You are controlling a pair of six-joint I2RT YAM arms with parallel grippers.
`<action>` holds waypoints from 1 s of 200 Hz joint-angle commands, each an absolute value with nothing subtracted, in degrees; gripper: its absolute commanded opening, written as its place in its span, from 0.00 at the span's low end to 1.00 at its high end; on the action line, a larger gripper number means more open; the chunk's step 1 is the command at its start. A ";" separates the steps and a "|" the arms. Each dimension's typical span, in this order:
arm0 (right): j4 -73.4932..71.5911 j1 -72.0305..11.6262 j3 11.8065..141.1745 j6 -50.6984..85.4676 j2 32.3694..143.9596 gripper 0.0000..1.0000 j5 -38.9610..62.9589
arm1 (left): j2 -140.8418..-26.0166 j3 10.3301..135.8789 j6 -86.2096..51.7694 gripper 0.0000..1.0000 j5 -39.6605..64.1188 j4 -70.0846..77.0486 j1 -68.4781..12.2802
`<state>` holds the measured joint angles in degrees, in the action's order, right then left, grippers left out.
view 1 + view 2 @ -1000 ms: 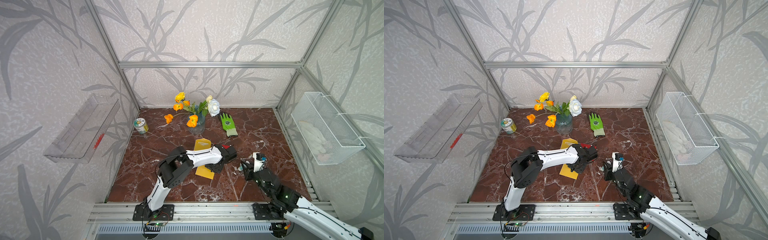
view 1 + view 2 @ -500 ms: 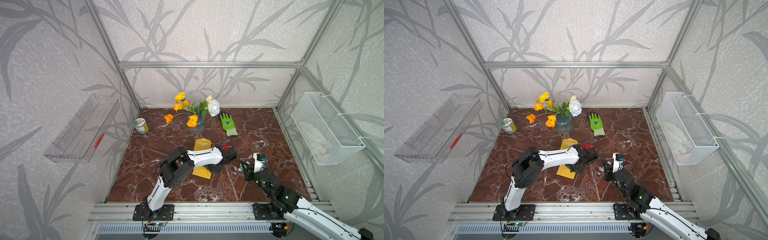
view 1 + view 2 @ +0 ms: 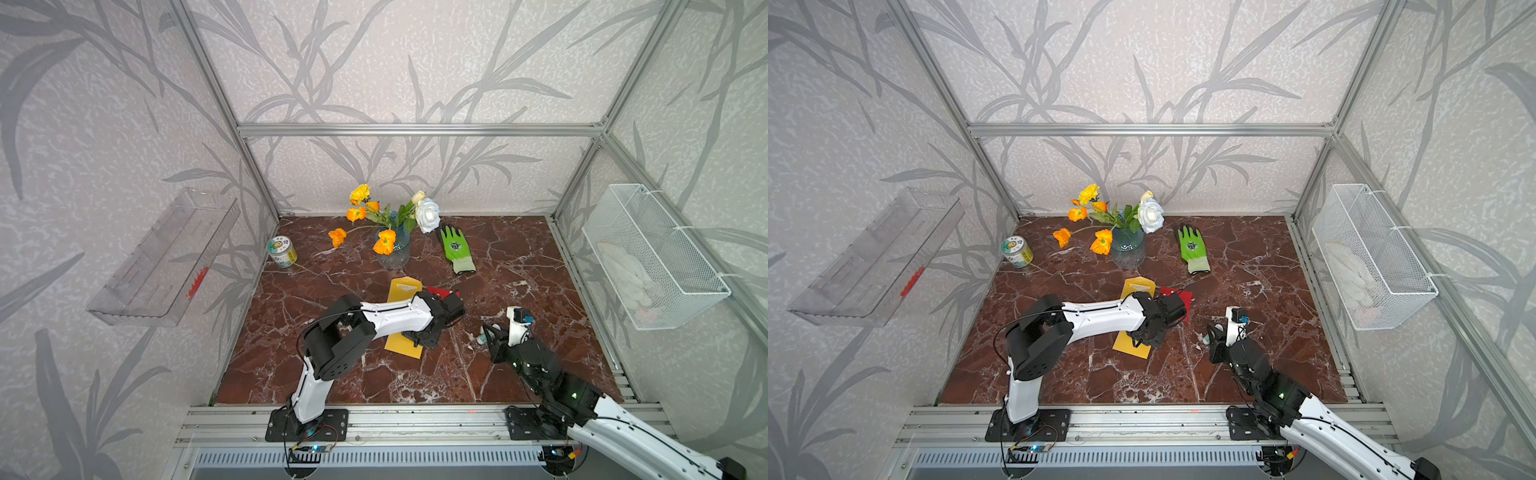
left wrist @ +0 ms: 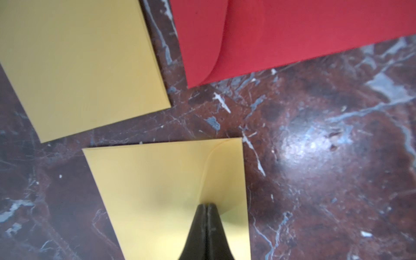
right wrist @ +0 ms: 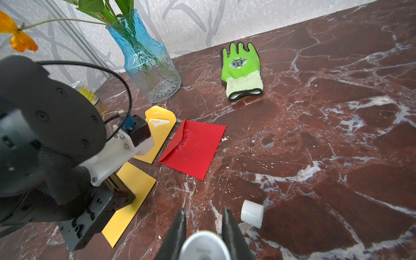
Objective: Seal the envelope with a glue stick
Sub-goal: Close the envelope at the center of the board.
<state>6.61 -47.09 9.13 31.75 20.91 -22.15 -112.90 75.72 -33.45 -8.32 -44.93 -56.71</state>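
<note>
a: entry one, glue stick (image 5: pixel 203 245)?
b: gripped between the jaws of the right gripper (image 5: pixel 203 211), lower right of centre in both top views. a loose white cap (image 5: pixel 252 213) lies on the marble tabletop (image 5: pixel 315 135), just beside the fingers.
a: left gripper (image 4: pixel 207 208)?
b: clenched tight with nothing between the jaws. its tips press on the near yellow envelope (image 4: pixel 166 191), mid-frame in both top views.
a: other paper?
b: second yellow envelope (image 5: pixel 161 132), flap open, and red envelope (image 5: pixel 193 150), side by side, not touching.
a: upper part of the tabletop?
b: glass vase (image 3: pixel 392 249) with flowers (image 3: pixel 384 243), green glove (image 3: pixel 457 249), small tin (image 3: pixel 282 251).
</note>
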 commanded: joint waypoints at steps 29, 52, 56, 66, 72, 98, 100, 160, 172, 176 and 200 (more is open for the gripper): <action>8.50 -46.88 10.28 32.34 21.36 0.00 -23.56 | -113.37 66.69 -35.97 0.00 1.07 -40.31 -53.97; 8.69 -46.85 10.55 32.51 21.86 0.00 -23.25 | -111.54 63.60 -35.41 0.00 6.85 -37.19 -52.63; 8.73 -46.90 10.55 32.52 21.89 0.00 -23.28 | -111.11 63.25 -35.05 0.00 7.83 -36.90 -52.50; 8.65 -46.91 10.46 32.61 21.97 0.00 -23.31 | -110.14 62.40 -34.43 0.00 10.05 -36.12 -52.09; 8.41 -46.91 10.43 32.69 21.99 0.00 -23.23 | -109.71 61.95 -34.12 0.00 11.14 -35.65 -51.80; 7.88 -46.93 10.47 32.55 22.23 0.00 -22.65 | -107.93 60.64 -33.76 0.00 11.73 -35.44 -49.65; 7.73 -46.93 10.51 32.51 22.30 0.00 -22.54 | -107.80 60.69 -33.71 0.00 11.50 -35.60 -49.50; 6.73 -46.93 10.63 32.08 22.85 0.00 -21.97 | -100.89 67.10 -34.29 0.00 10.62 -36.28 -47.91; 6.55 -46.92 10.63 31.93 22.94 0.00 -21.91 | -100.40 68.57 -34.23 0.00 11.02 -36.55 -47.98; 6.62 -46.88 10.63 31.91 23.09 0.00 -21.89 | -100.23 68.99 -34.23 0.00 11.01 -36.63 -47.93; 6.02 -46.91 10.55 31.66 23.51 0.00 -21.85 | -99.79 70.48 -33.87 0.00 10.51 -37.43 -47.92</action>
<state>7.94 -47.09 9.15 32.08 23.07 -21.98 -102.43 67.99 -34.24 10.41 -35.42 -48.21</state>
